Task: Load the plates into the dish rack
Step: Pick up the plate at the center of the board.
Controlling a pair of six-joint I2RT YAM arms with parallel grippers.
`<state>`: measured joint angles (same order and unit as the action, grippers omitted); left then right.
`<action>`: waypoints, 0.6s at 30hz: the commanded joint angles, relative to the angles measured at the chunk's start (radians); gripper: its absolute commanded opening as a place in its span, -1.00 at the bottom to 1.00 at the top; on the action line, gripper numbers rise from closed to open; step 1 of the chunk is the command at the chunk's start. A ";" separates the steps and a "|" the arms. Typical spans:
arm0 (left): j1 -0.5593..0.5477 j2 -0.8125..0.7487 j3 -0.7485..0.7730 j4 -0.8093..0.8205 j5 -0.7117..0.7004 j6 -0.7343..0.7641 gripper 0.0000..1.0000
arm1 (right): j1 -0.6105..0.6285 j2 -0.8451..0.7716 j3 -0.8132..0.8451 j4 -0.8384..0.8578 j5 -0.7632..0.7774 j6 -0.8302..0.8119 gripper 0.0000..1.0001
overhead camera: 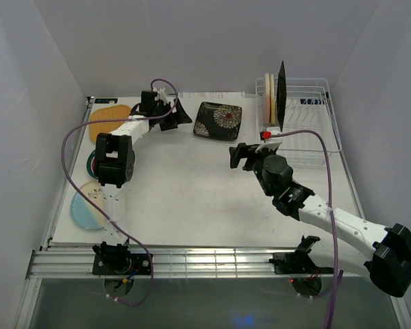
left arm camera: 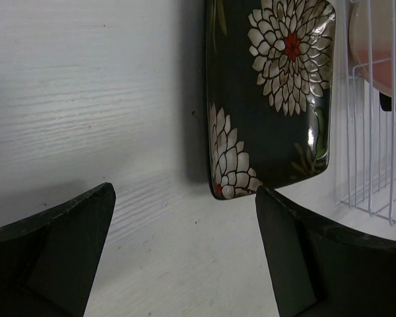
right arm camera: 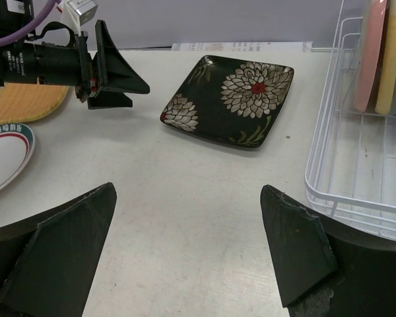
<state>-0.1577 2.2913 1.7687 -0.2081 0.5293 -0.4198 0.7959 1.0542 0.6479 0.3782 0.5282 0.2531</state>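
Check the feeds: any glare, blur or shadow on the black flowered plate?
Left wrist: the black plate has a small glare spot near its lower right corner and a dark shadow along its left edge in the picture. Right wrist: plate sharp and evenly lit. Top: plate small but clear.

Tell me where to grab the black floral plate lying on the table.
Pinch the upturned rim of the black floral plate on the edge facing the open left gripper, coming in low from that side. It lies flat, so likely only that raised lip offers a hold.
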 commanded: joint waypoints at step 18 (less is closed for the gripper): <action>-0.120 0.011 -0.002 0.122 -0.213 -0.211 0.93 | 0.031 -0.019 -0.008 -0.004 0.067 -0.011 0.89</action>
<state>-0.2863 2.3222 1.7733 -0.0982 0.3504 -0.6052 0.8196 1.0405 0.6308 0.3450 0.5678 0.2508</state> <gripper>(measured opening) 0.968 0.944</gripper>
